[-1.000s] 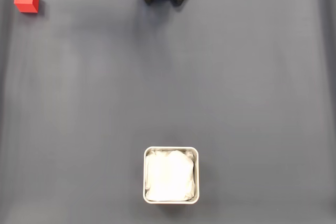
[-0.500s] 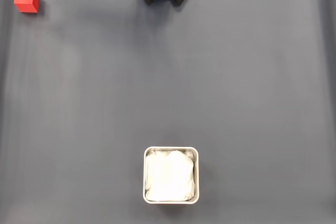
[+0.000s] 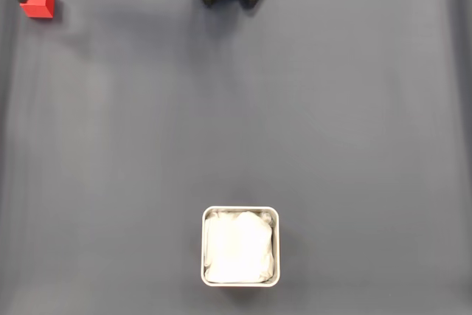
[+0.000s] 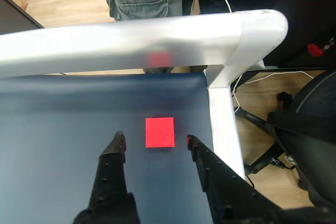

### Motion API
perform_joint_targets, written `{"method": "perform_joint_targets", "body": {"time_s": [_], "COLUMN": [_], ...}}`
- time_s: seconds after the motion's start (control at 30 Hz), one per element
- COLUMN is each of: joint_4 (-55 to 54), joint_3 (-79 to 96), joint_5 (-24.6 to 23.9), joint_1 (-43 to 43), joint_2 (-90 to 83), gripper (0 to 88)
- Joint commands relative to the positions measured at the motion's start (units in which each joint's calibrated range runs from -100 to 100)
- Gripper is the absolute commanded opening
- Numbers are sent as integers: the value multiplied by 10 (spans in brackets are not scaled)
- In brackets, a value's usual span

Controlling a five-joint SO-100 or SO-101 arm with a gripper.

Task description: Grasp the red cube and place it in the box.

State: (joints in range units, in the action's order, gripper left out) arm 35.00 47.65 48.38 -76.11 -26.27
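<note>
I am lining up my gripper (image 4: 155,141), jaws wide and empty, around the red cube (image 4: 159,132) at ten o'clock; next I judge I'm descending to clamp it, the box (image 3: 240,246) sitting well apart.

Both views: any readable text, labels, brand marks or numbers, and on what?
None readable in either view.
The red cube has plain faces.
The box shows bare metal rim and white lining, no print.
The gripper and the dark mat carry no visible marking.
</note>
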Motion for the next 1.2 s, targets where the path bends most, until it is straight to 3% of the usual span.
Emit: {"method": "perform_joint_targets", "body": {"time_s": [0.0, 1.17], "joint_4": [-27, -138], "joint_3": [3, 110], "joint_5": [6, 10], "joint_1": [-7, 10], "joint_2": [-2, 25], "gripper": [282, 301]}}
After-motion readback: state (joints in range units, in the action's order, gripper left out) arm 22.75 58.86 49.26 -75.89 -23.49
